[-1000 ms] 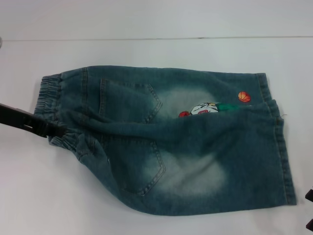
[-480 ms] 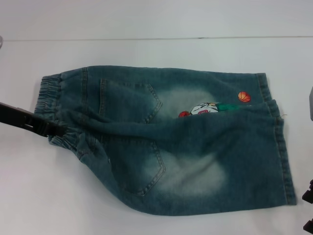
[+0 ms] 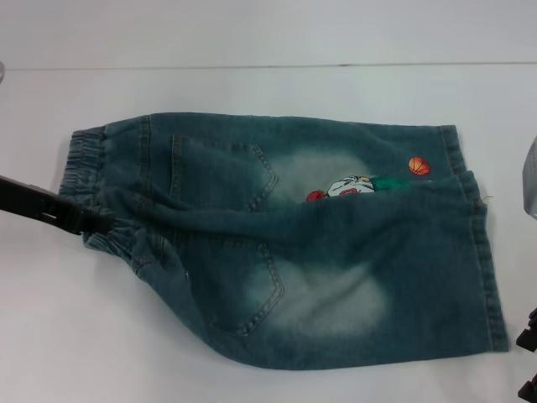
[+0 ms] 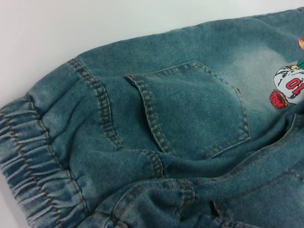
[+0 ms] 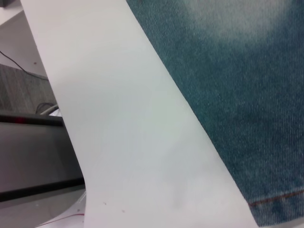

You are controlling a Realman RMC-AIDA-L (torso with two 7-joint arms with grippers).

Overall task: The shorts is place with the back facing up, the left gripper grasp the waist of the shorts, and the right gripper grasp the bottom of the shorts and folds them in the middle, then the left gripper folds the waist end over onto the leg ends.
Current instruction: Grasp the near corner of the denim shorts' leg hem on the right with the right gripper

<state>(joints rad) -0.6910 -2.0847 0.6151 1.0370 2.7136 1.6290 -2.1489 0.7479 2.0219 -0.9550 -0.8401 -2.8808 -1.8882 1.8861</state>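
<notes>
Black left claw (image 3: 99, 222) low, at the shorts' (image 3: 336, 269) waistband.

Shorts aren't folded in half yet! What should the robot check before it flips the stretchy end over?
1. The shorts folded along the middle, lying on the table: not yet, the legs lie side by side.
2. Left pincer at the waist end: ok, its tip meets the elastic band.
3. Left pincer actually shut on the cloth: ok.
4. The leg ends lying flat: ok.
5. Right pincer clear of the landing spot: ok, it sits off the cloth beside the hems.
</notes>
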